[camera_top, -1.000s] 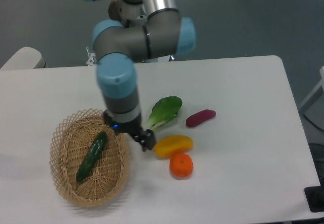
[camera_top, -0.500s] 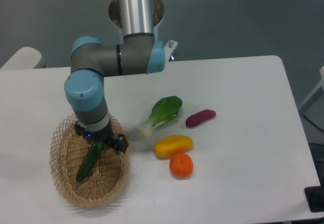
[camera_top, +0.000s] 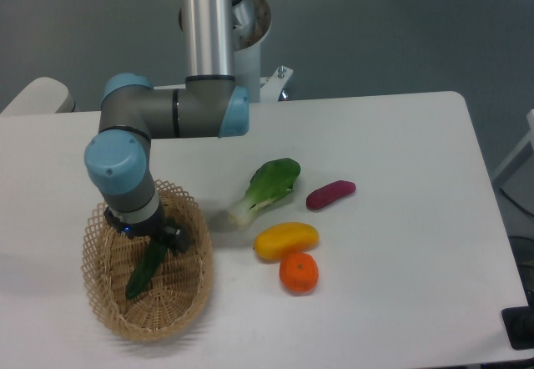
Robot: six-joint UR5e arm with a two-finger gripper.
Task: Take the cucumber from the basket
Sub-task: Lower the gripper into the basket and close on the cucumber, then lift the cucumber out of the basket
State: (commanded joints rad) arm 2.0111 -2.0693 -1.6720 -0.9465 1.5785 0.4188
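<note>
Swung left from beside the mango, now low in the wicker basket over the cucumber (jaw state indiscernible); gripper nearly placed for grasping.

I see the cucumber in the basket at table left, gripper over its upper end. Right of basket: bok choy, eggplant, mango, orange nearest front.
</note>
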